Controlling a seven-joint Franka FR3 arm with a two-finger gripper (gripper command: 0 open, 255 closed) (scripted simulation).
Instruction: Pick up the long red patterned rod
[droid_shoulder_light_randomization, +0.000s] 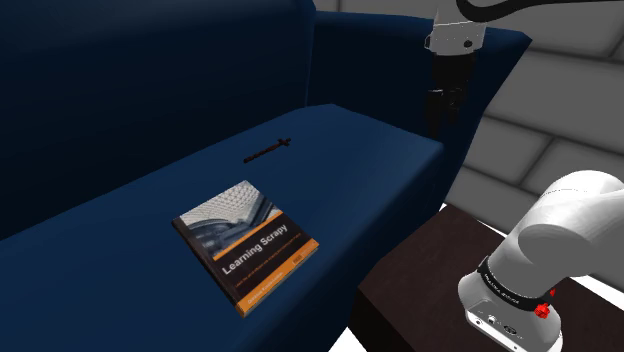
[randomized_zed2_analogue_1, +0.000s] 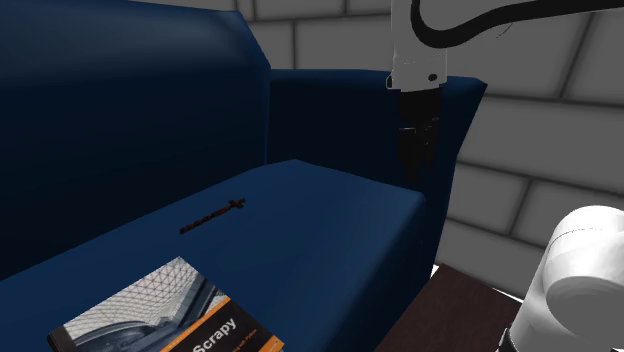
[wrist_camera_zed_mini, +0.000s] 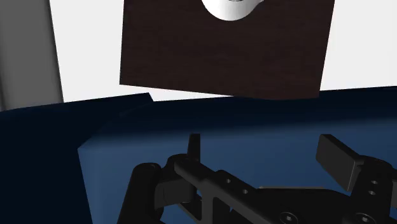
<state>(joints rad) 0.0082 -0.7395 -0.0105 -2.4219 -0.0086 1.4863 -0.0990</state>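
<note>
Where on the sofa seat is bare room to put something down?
The seat cushion is bare between the rod and the armrest, near the open gripper, and between the rod and the Learning Scrapy book. Crowded only around that book.

This is looking like a home's living room: a dark blue sofa (droid_shoulder_light_randomization: 150, 100) is spreading wide, a book (droid_shoulder_light_randomization: 245, 243) is lying on its seat, a wall (droid_shoulder_light_randomization: 565, 105) of large grey blocks is rising behind it, and a dark brown stand (droid_shoulder_light_randomization: 425, 275) is sitting just beside its end.
</note>
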